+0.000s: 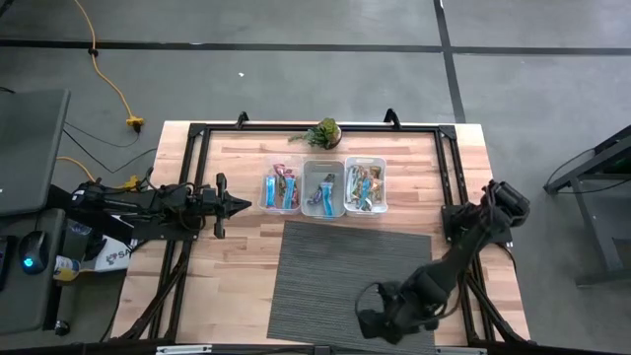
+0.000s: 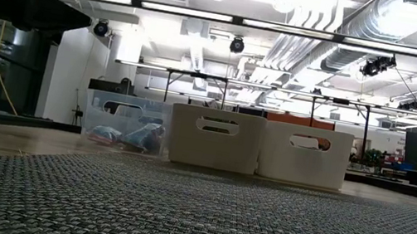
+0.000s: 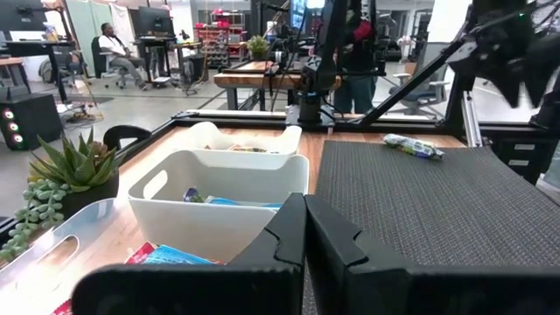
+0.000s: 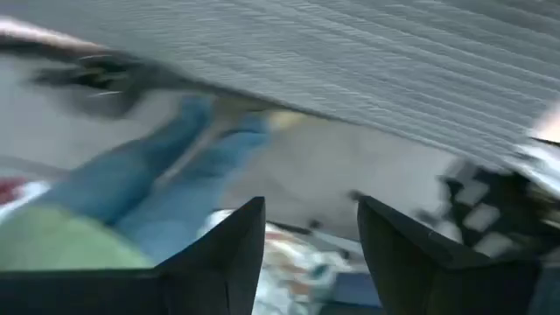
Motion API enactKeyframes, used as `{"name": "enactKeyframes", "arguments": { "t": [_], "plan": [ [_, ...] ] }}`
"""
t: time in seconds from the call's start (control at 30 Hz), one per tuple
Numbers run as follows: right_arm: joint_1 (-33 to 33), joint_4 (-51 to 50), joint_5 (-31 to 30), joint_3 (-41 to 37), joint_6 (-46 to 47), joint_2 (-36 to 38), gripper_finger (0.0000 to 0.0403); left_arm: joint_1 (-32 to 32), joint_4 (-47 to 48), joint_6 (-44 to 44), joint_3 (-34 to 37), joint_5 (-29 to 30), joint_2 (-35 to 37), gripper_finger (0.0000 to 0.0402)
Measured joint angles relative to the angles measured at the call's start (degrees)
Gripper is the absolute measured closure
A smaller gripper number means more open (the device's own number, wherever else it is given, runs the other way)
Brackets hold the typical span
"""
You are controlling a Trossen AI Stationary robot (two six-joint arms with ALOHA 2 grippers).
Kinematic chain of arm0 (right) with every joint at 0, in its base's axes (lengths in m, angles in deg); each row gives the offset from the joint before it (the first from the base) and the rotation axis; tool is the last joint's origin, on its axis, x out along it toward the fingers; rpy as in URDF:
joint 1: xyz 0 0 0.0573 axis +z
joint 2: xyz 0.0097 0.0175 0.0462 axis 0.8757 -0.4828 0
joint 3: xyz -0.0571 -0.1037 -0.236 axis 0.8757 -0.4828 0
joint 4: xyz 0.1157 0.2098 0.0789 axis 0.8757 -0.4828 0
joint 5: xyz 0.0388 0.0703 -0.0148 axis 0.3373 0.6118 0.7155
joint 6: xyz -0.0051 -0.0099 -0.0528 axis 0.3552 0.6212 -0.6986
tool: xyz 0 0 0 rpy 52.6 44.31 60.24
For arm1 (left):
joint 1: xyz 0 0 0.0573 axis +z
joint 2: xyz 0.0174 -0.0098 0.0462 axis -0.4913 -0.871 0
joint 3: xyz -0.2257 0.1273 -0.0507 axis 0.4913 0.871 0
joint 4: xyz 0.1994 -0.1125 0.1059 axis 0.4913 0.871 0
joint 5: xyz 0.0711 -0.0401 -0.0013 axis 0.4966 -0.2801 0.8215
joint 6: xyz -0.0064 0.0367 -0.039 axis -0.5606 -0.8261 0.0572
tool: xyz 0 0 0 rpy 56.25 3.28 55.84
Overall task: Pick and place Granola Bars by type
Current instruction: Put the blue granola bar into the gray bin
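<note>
Three bins [image 1: 324, 186] at mat's 12 o'clock holding sorted Granola Bars [image 1: 283, 187] | one stray bar [image 3: 412, 146] on grey mat [image 1: 335, 266] | likely light, slippery foil, pinch mid-length | left gripper [image 1: 241, 205] fingers closed, empty, bins' 9 o'clock | right gripper [image 4: 310, 236] fingers wide, empty, mat's 6 o'clock

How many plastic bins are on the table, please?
3. They stand in a row near the table's far edge, in front of the small plant: the left bin, the middle bin and the right bin. No others show.
</note>
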Motion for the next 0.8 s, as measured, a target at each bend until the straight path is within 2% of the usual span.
{"name": "enactKeyframes", "arguments": {
  "t": [0.13,0.27,0.37,0.6,0.8],
  "plan": [
    [0.8,-8.0,4.9,0.1,2.6,0.0,0.0235,0.0,0.0,0.0,0.0,0.0,0.0,0.0401],
    [2.2,-15.4,3.7,1.6,3.3,0.3,0.0235,0.0,0.0,0.0,0.0,0.0,0.0,0.0401],
    [3.5,-17.0,4.3,1.6,4.4,0.3,0.0235,0.0,0.0,0.0,0.0,0.0,0.0,0.0401],
    [5.7,-13.2,6.3,1.6,5.5,-0.3,0.0235,0.0,0.0,0.0,0.0,0.0,0.0,0.0401],
    [6.1,-4.4,3.1,1.6,4.7,-1.7,0.0235,0.0,0.0,0.0,0.0,0.0,0.0,0.0401]
  ]
}}
